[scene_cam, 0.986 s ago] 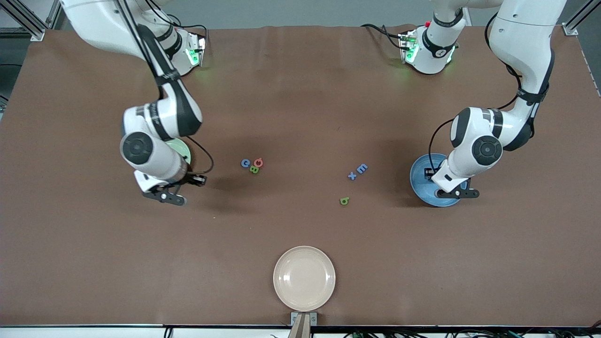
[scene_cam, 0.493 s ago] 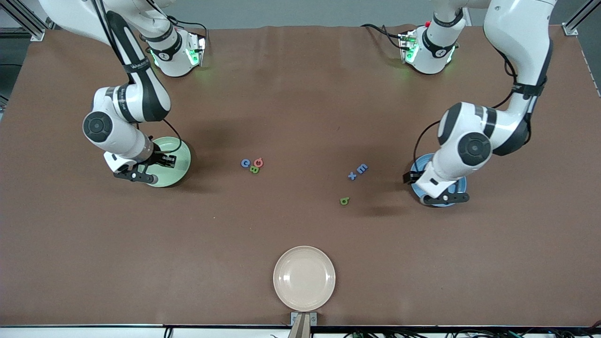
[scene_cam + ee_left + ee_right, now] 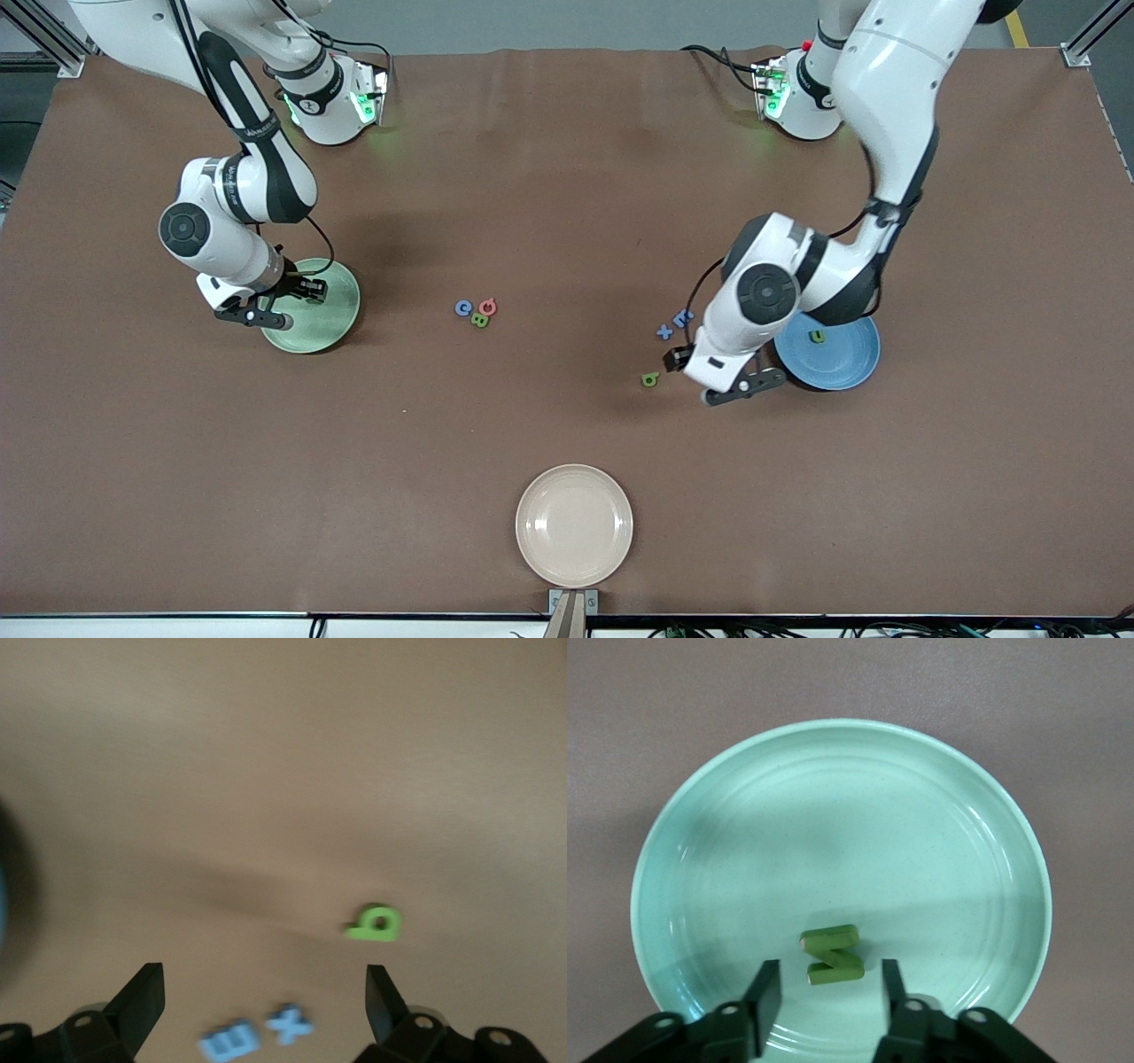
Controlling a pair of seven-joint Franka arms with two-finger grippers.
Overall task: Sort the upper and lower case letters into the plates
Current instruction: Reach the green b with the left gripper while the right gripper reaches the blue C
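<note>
My right gripper (image 3: 259, 315) hangs open over the pale mint green plate (image 3: 335, 306). In the right wrist view its jaws (image 3: 829, 992) stand apart around a green letter (image 3: 833, 955) that lies on that plate (image 3: 744, 850). My left gripper (image 3: 737, 383) is open above the table beside the blue plate (image 3: 846, 361), which holds a green letter (image 3: 817, 337). In the left wrist view, the left gripper (image 3: 264, 992) is over a blue m (image 3: 230, 1043) and blue x (image 3: 290, 1024), with a green letter (image 3: 375, 924) farther off. These also show in the front view: m (image 3: 682, 317), x (image 3: 664, 332), green letter (image 3: 650, 379).
A blue letter (image 3: 462, 307), a red-pink letter (image 3: 487, 306) and a green letter (image 3: 480, 320) cluster mid-table. A cream-beige plate (image 3: 574, 525) sits near the table edge closest to the front camera.
My left gripper has swung off the blue plate toward the blue x and m, uncovering a green letter in that plate. My right gripper moved from the table to over the mint plate.
</note>
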